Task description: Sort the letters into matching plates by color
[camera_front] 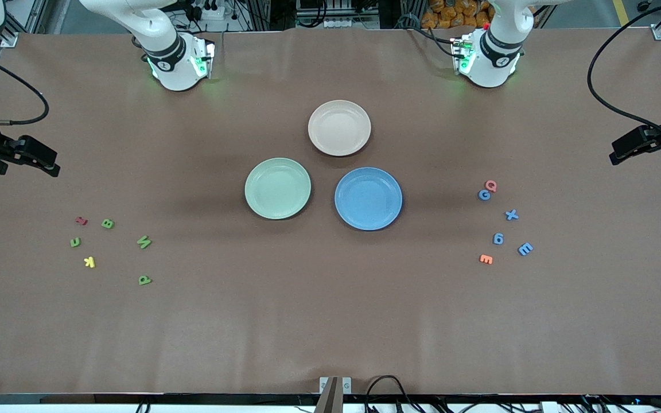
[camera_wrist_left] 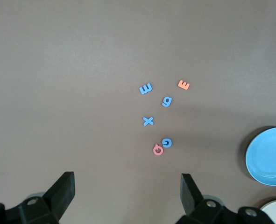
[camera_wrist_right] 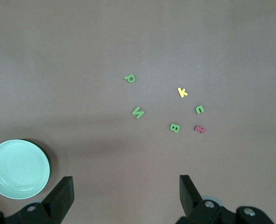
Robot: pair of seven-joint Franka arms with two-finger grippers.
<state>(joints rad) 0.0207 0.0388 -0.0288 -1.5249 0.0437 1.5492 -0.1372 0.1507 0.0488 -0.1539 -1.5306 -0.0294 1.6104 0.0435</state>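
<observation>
Left tool [camera_wrist_left: 126, 186] and right tool [camera_wrist_right: 123, 189] are hanging spread over their letter clusters; each should be descending squarely over one matching-colour letter, avoiding neighbours.

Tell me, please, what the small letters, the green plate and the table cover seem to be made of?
The letters, such as the green N, look like foam or soft plastic: chunky, flat, evenly colored, without shine. The green plate seems matte plastic, perhaps melamine or wheat-straw composite: smooth, dull, with soft highlights only. The table cover looks like brown paper or thin cloth: faint creases show, no gloss.
</observation>
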